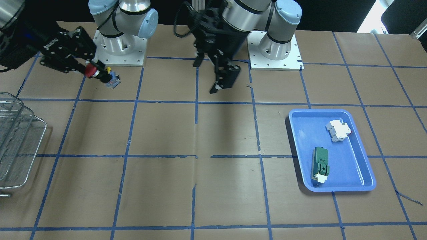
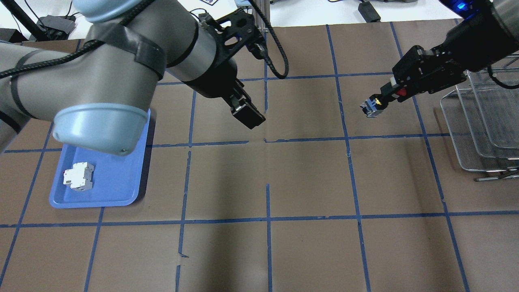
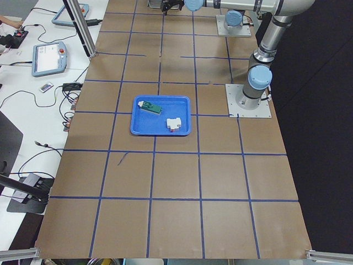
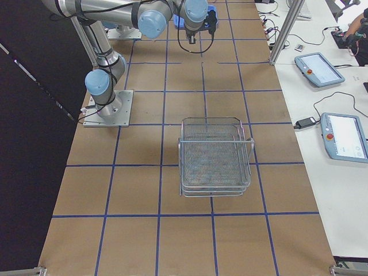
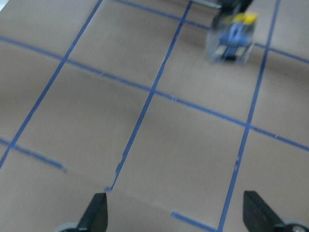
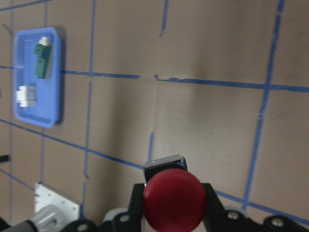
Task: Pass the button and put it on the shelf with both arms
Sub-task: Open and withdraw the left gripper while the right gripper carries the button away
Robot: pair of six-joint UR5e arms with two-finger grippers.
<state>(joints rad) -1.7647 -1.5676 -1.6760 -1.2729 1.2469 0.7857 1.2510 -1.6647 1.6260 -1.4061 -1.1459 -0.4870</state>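
**A:** Small push button with the round red cap and black-and-silver body [image 1: 100,75]: where is it? Take me from the biggest thing down.

**B:** Biggest is the brown paper-covered table with its blue tape grid [image 1: 227,193]. Two silver tubular arms with light-blue joint caps reach over it. The left arm [image 2: 101,69] bends toward the middle, and the right arm [image 1: 126,16] leans out to its own side.

**A:** And the rack?

**B:** The silver wire-mesh shelf with tiered trays [image 4: 215,164] stands at the robot's right end of the table. A blue plastic tray [image 1: 340,156] lies flat toward the opposite end.

**A:** The grippers?

**B:** The black two-finger left gripper [image 5: 175,212] hangs over the table's middle with its jaws spread wide and nothing between them. The black right gripper [image 2: 395,92] is clamped on the button's red cap.

**A:** Anything in the tray?

**B:** A green rectangular module [image 1: 320,163] lies near one end and a white breaker block [image 1: 338,130] near the other. The two are apart.

**A:** So the button?

**B:** It is held over the paper between the table's middle and the shelf, touching neither. Its yellow-and-blue back end points away from the right gripper, toward the left gripper, which is well apart from it.
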